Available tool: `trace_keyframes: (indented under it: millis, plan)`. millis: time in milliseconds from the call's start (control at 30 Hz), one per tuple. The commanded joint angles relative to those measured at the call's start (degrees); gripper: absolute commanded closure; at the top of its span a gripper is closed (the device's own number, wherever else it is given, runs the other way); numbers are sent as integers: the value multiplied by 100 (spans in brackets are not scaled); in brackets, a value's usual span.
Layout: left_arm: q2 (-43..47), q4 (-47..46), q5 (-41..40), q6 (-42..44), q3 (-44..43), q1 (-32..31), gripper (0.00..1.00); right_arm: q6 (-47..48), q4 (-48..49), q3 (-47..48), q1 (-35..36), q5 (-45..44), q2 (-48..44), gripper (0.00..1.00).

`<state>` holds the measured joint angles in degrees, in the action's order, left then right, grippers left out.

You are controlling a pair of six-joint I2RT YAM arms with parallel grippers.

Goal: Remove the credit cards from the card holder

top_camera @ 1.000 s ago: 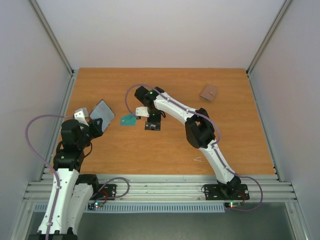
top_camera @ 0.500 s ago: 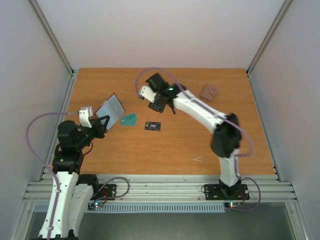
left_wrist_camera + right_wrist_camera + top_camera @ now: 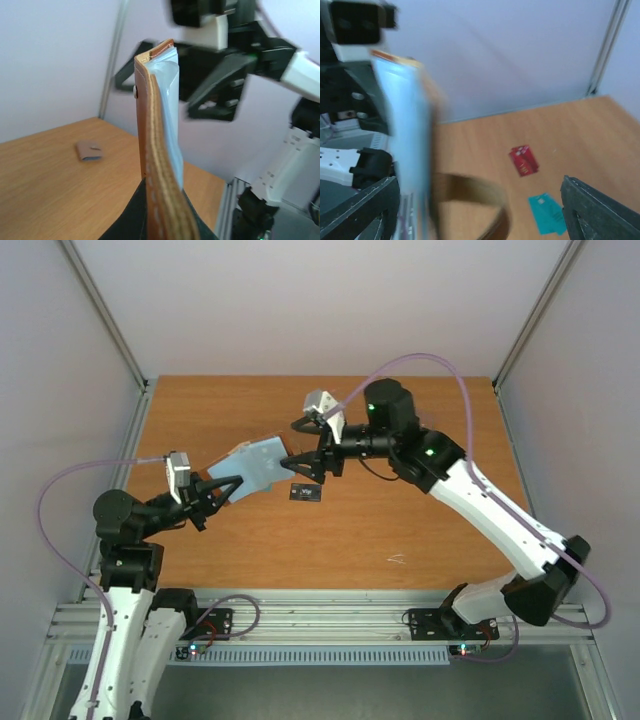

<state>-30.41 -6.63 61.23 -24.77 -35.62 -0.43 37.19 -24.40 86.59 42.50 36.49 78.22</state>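
Note:
My left gripper [image 3: 224, 490] is shut on the lower edge of the card holder [image 3: 257, 462] and holds it up above the table, its pale blue lining facing up. In the left wrist view the card holder [image 3: 156, 130] stands edge-on, tan leather with stitching. My right gripper [image 3: 301, 463] is open and level with the holder's right edge. From the right wrist the lining [image 3: 405, 140] and a blurred brown flap [image 3: 470, 192] sit between the wide-spread fingers [image 3: 600, 212]. A dark card [image 3: 306, 492] lies on the table. A red card [image 3: 523, 160] and a teal card [image 3: 547, 214] lie side by side there.
A small taupe wallet [image 3: 89, 150] lies far back on the wooden table [image 3: 400, 530]; the right arm hides it in the top view. White walls and metal posts [image 3: 105, 320] enclose the table. The aluminium rail [image 3: 320, 618] carries both arm bases.
The left arm has lifted the card holder up and right toward the table's middle. The right gripper has left the dark card on the table, turned to face the holder and opened wide.

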Motion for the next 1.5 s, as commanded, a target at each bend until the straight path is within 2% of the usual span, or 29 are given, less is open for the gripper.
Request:
trace_keyframes:
  millis: [0,67,133,200,367,467,833,1100,1467]
  plan:
    - [17,-502,430,100,-310,-191,100,-475,4,207,142,343,358,14]
    - [43,-478,430,119,-331,-199,100,-530,-180,359,149,386,460,20]
    - [75,-438,433,125,-345,-209,100,-462,-407,482,153,505,517,35]
    - [116,-404,423,122,-334,-210,100,-367,-590,520,153,585,492,43]
    - [145,-383,415,131,-315,-222,100,-32,-805,393,99,567,177,31]
    - [146,-400,422,122,-323,-240,100,81,-978,389,35,464,56,31]
    - [136,-396,425,131,-314,-283,100,27,-1224,553,-80,323,206,35]
    - [125,-381,446,148,-331,-291,100,-78,-1330,837,12,165,592,47]
    - [138,-340,451,157,-332,-304,100,-100,-868,892,331,594,839,47]
